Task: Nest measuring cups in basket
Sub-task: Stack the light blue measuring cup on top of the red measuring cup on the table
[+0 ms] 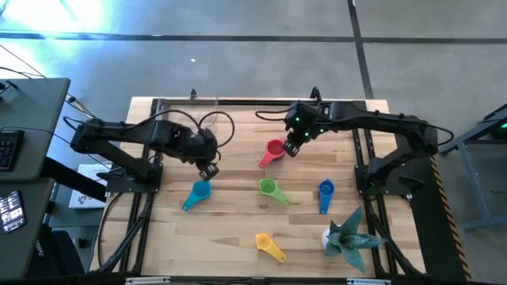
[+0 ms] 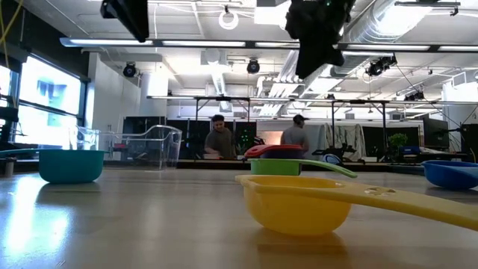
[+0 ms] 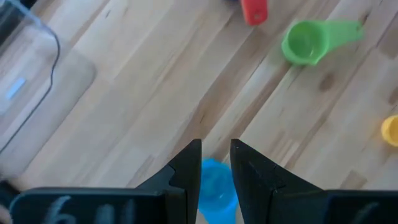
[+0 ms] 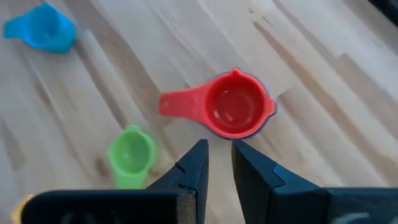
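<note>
Wooden table [image 1: 238, 237], teal plant figure [image 1: 347, 237] near dark blue cup [image 1: 325, 190]

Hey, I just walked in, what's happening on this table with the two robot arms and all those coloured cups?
Two dark arms are working over a wooden table strewn with small plastic measuring cups. The right gripper hangs above the red measuring cup, holding nothing. The left gripper hangs above the light blue measuring cup, also empty. The green, dark blue and yellow cups lie loose. The clear plastic basket sits at the table's far edge.
</note>
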### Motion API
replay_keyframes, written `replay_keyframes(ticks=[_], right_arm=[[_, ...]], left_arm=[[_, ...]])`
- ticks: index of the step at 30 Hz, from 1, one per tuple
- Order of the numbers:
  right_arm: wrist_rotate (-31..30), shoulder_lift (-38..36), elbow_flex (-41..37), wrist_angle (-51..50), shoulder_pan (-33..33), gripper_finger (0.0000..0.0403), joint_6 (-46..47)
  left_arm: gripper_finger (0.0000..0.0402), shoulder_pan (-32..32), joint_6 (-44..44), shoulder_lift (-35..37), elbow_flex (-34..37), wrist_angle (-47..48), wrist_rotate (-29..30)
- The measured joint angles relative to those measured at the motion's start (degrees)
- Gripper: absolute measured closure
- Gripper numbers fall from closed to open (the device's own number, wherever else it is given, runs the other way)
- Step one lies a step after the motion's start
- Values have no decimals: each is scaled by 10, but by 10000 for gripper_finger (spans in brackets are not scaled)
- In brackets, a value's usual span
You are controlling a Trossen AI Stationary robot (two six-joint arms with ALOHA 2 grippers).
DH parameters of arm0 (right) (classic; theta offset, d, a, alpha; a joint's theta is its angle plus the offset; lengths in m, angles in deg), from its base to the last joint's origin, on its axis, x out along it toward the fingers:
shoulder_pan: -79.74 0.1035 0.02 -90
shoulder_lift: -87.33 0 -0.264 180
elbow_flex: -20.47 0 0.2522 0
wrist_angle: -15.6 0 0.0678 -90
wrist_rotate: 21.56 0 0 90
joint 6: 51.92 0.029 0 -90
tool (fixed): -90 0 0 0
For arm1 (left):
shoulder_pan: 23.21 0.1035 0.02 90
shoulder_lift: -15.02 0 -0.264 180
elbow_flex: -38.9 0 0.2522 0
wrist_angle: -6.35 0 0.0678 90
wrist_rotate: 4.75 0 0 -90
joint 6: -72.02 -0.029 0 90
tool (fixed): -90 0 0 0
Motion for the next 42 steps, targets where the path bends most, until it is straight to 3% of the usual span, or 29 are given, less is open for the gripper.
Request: replay_keyframes(ticks=[8, 19, 29, 33, 42], right_arm=[[0, -10, 0, 2, 50, 341, 91], [-27, -11, 0, 7, 124, 340, 190], [-79, -11, 0, 11, 174, 340, 249], [-99, -11, 0, 11, 188, 340, 271], [-132, -11, 0, 11, 206, 340, 294]], left_arm=[[326, -44, 23, 0, 10, 35, 20], [326, -74, 133, 13, 169, 4, 31], [326, -74, 199, 12, 260, -26, -8], [326, -74, 175, 12, 279, -51, -20], [326, -74, 21, 12, 316, -181, -63]])
